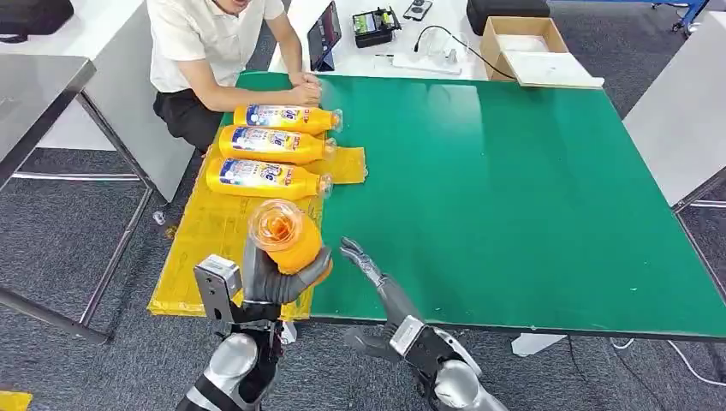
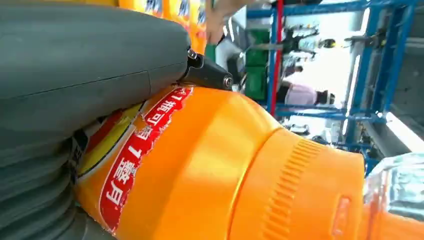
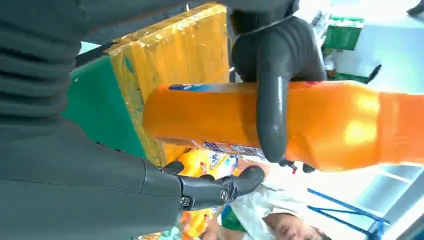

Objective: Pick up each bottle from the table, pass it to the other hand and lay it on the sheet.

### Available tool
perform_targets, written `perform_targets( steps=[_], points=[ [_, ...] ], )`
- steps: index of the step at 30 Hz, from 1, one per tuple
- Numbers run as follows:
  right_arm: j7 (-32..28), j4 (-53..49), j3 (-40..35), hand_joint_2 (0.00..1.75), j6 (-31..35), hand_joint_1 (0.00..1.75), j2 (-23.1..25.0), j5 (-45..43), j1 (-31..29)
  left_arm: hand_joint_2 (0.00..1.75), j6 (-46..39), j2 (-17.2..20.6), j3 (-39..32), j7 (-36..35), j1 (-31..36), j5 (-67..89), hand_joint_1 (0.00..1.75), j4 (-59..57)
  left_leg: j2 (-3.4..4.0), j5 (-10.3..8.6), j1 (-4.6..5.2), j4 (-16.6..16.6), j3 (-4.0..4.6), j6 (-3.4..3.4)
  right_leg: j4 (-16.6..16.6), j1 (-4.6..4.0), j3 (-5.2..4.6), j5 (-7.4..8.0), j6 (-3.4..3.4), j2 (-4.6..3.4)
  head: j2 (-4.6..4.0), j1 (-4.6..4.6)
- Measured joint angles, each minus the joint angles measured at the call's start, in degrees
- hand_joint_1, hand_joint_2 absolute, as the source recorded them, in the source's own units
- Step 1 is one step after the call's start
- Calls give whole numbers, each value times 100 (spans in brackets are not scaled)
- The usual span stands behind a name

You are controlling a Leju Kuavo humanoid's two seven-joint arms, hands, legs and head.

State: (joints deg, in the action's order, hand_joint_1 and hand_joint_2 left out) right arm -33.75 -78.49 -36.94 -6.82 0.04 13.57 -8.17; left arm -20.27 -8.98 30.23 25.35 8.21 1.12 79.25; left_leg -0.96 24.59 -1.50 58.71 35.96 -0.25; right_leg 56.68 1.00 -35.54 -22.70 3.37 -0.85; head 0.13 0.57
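Left hand [image 1: 278,272] grips an orange bottle [image 1: 284,233], fingers wrapped round the body, clear cap end tipped up toward the head camera. In the left wrist view the same bottle [image 2: 210,165] sits tight against the grey thumb, red label strip and ribbed orange collar visible, clear cap at the frame edge. The bottle is held in the air over the near end of the yellow sheet [image 1: 201,248], not touching it.

Right hand [image 1: 364,261] is just beside the bottle, fingers spread and extended, holding nothing. Small gap between its fingertips and the bottle in the head view. In the right wrist view its dark fingers [image 3: 215,187] reach out under the bottle [image 3: 320,125], no contact visible, while the left hand's thumb [image 3: 272,100] curls over the bottle body.

The sheet lies on the left part of the green table [image 1: 514,197] and hangs off the table's left edge. Three more orange bottles lie on their sides on its far part, parallel, caps pointing right: near [image 1: 265,177], middle [image 1: 274,144], far [image 1: 287,118]. They are close together; can't tell if they touch.

A person [image 1: 214,51] in a light shirt sits at the far left corner, hands [image 1: 304,88] resting on the table edge just beyond the far bottle. Cardboard box [image 1: 522,47] and a tablet [image 1: 324,36] sit on the white surface behind.
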Motion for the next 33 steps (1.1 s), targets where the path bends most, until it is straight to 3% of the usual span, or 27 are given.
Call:
perform_targets(
  steps=[5,17,19,33],
  points=[
    [-203,-236,63,0,138,0,46,206,160,175,-1151,48,-251,-293,113,1994,175,-153,-2,0,2,0,0,0,0,2,0,1,1,2,0,0],
    [-529,-1066,520,0,594,0,221,393,542,175,-524,258,-793,-1391,627,3831,175,-1053,0,-2,0,0,1,-1,0,0,-3,1,1,4,0,0],
    [-549,-1145,542,0,610,0,245,448,546,175,-401,295,-809,-1791,864,4370,175,-1371,-2,-4,0,0,2,-2,0,0,-2,2,1,4,0,2],
    [-529,-1226,509,0,490,0,376,555,469,175,319,337,-990,-2519,2455,5153,175,-3944,-4,-10,0,0,5,-5,4,0,-2,3,1,5,0,0]
  ],
)
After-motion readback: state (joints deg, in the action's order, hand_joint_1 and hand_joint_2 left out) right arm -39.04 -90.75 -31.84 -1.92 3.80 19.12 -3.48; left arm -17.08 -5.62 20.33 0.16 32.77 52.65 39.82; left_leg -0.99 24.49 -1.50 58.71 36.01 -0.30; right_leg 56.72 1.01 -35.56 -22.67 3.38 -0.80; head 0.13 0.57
